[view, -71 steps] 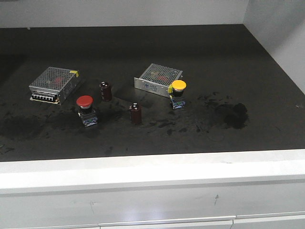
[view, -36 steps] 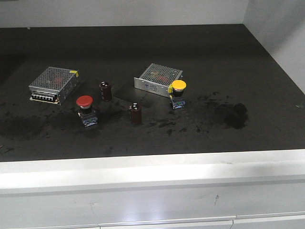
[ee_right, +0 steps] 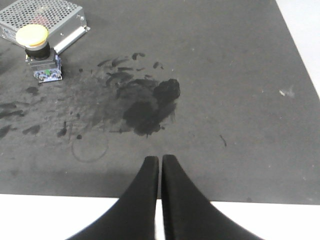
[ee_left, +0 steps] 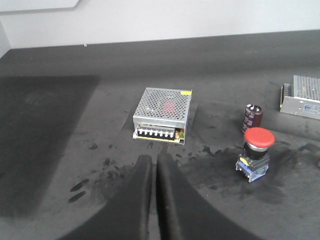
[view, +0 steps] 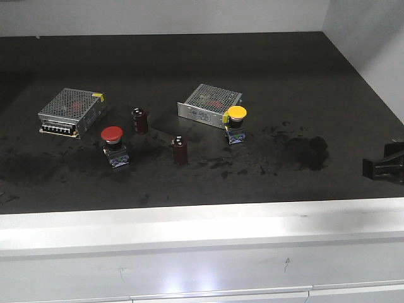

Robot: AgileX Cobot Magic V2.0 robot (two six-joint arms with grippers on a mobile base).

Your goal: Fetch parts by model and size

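Right gripper [view: 377, 166] has entered the front view (jaws slightly apart).

Soft light from above leaves the dark counter [view: 265, 69] dim and a little grainy in the front view, while its white front ledge [view: 189, 278] carries pale glare patches and the red-capped push button [view: 112, 134] and yellow-capped push button [view: 237, 112] throw only short, faint shadows. In the left wrist view a broad, soft-edged shadow [ee_left: 45, 145] darkens the counter's left side under a bright back wall [ee_left: 200, 20], and the left gripper [ee_left: 150, 159] is a dark, slightly blurred mass. In the right wrist view the counter is evenly lit, the front ledge washes out to flat white, and the right gripper [ee_right: 160, 159] is a near-black silhouette.
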